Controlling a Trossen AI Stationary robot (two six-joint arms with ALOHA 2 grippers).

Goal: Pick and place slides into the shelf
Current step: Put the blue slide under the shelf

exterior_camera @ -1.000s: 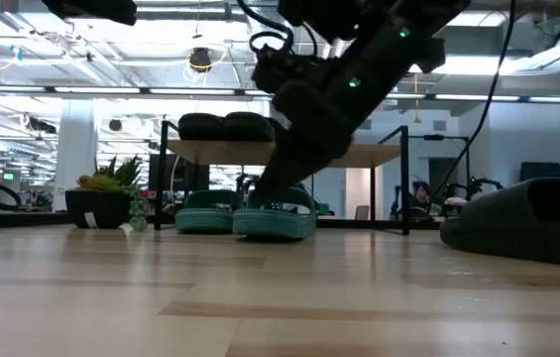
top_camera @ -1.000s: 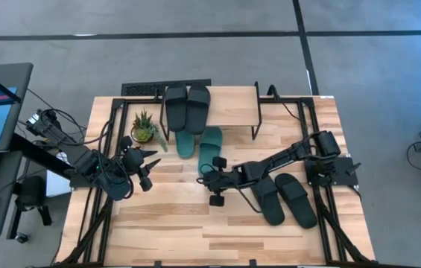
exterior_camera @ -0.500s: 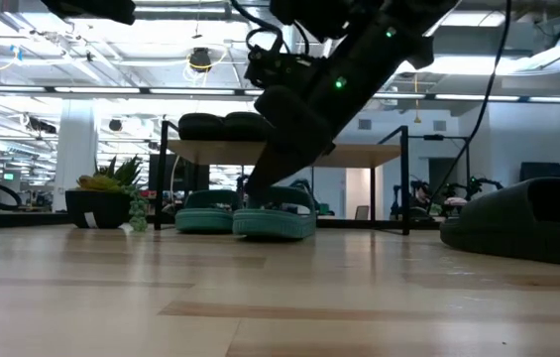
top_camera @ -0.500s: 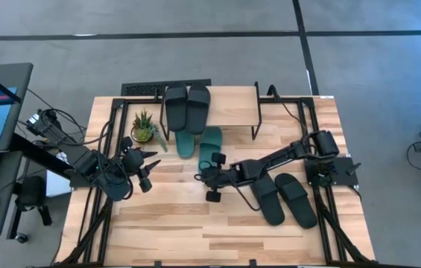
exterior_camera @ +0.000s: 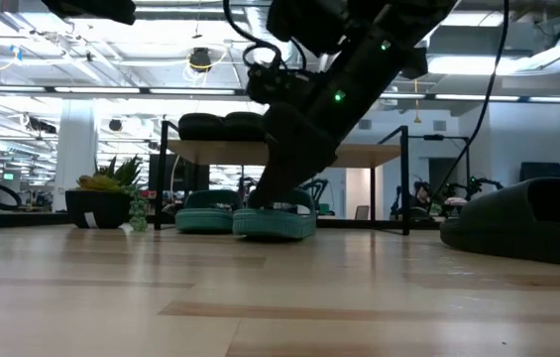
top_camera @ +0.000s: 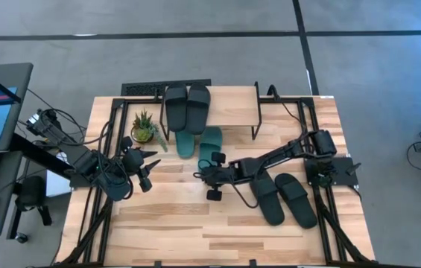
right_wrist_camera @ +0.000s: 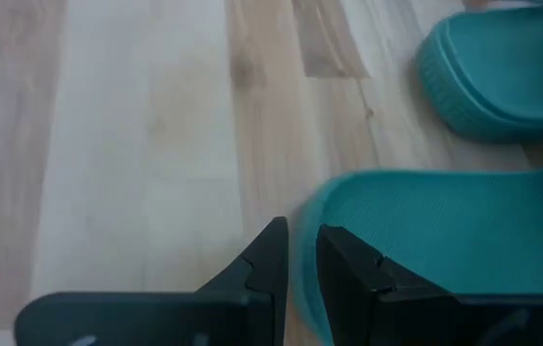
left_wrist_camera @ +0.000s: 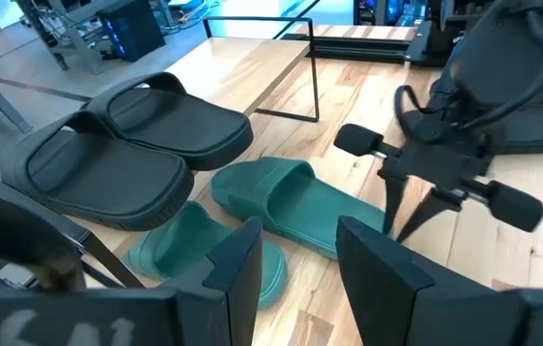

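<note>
Over the last second I have watched my right claw (top_camera: 204,172) move forward toward the shelf and settle at the heel end of the nearer teal slide (top_camera: 210,147), which has not moved. From the right wrist view the two fingers (right_wrist_camera: 261,258) stand narrow, almost together, and the teal heel rim sits just ahead of them; I cannot tell whether they already touch it. I judge this as the last of the approach: the grasp is not made, and the claw will have to spread before it can take the sole.

The nearer teal slide lies flat on the table just in front of the shelf (top_camera: 232,112), toe toward it. Its partner, the second teal slide (top_camera: 185,144), lies just beside it and partly under the shelf's top board. It looks like soft moulded rubber, with a wide strap and a thick rounded edge. Two black slides (top_camera: 187,106) already sit side by side on the shelf top. Two more black slides (top_camera: 285,198) wait on the table to the right, under the right arm.

My left claw (top_camera: 148,164) hangs idle near the potted plant (top_camera: 144,126), fingers (left_wrist_camera: 247,264) set narrowly apart and holding nothing.
</note>
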